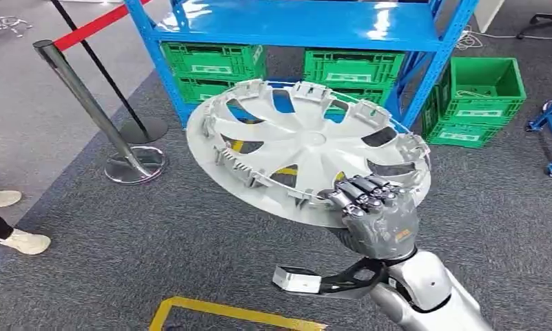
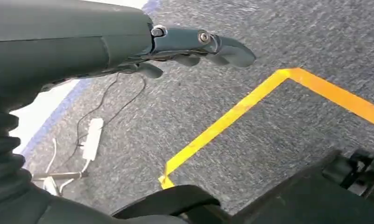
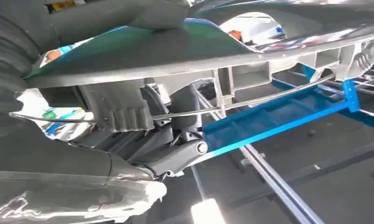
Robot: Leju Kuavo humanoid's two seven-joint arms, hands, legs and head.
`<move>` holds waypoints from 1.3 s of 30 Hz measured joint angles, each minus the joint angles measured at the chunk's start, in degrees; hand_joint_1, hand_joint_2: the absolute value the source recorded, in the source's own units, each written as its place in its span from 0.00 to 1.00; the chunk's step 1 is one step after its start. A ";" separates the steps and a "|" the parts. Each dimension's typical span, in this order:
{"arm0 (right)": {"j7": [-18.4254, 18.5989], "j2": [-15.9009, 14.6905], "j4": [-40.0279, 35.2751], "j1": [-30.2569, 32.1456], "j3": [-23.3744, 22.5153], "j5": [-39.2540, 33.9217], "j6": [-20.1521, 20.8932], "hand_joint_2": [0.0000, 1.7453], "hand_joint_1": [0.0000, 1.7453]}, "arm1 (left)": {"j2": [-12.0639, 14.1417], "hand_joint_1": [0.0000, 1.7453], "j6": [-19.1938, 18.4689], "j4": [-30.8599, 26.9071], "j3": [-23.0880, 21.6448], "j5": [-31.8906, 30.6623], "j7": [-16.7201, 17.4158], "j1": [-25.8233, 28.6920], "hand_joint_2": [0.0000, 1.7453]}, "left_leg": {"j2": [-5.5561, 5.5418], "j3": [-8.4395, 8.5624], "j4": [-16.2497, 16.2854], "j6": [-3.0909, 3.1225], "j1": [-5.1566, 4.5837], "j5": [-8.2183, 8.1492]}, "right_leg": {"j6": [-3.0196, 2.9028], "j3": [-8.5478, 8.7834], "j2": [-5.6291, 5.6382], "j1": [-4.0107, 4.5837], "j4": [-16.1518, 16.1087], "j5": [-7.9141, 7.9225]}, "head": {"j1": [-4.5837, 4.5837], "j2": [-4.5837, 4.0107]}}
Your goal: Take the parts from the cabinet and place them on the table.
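Note:
A large silver wheel cover is held up in front of the blue shelving rack, its ribbed inner side facing me. My right hand grips its near rim, fingers curled over the edge. In the right wrist view the cover's rim runs close past that hand, whose dark fingers wrap under it. My left hand hangs over the grey carpet, its fingers nearly straight with nothing in them.
Green crates sit on the rack's lower level and another green crate stands on the floor to its right. A metal barrier post with a red belt stands at left. A person's shoes are at the left edge. Yellow floor tape lies near.

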 joint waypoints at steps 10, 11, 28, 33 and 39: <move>0.44 0.00 0.85 -0.46 0.28 0.35 0.00 1.00 1.00 | 0.02 0.00 -1.29 0.02 -0.04 0.33 0.46 0.94 1.00 | 3.38 8.49 -14.39 2.28 -0.60 6.06 | 1.64 -1.61 -5.50 1.01 0.50 1.52 | -0.02 0.00; 0.48 -0.02 0.87 -0.58 0.39 0.39 0.00 1.00 1.00 | 0.00 0.00 -1.29 0.02 -0.02 0.37 0.46 0.95 1.00 | 2.57 8.57 -14.75 2.97 -0.28 6.51 | 1.91 -2.07 -5.50 0.97 0.75 1.12 | -0.20 0.00; 1.57 -0.17 2.73 -1.90 2.49 1.18 0.00 1.00 1.00 | -0.09 0.00 -1.46 0.00 0.09 0.96 0.35 0.20 1.00 | -2.62 4.09 -10.95 1.31 -0.33 6.08 | 0.37 -0.16 3.12 -0.07 -0.04 0.41 | -0.73 0.00; 2.40 -0.17 4.31 -3.14 3.89 1.53 0.00 1.00 1.00 | 0.13 0.00 -1.73 0.00 0.22 1.22 0.48 -0.59 1.00 | 0.10 -1.12 2.14 0.42 0.07 1.54 | 0.22 -0.51 -1.01 0.16 0.02 0.39 | -0.79 0.00; 2.58 -0.15 5.57 -4.41 5.40 1.53 0.00 1.00 1.00 | 0.28 0.00 -2.56 0.00 0.13 1.07 1.07 0.49 1.00 | 4.51 6.46 -14.06 1.74 -0.59 7.57 | 1.21 -0.99 -4.73 0.98 0.61 0.40 | -0.61 0.00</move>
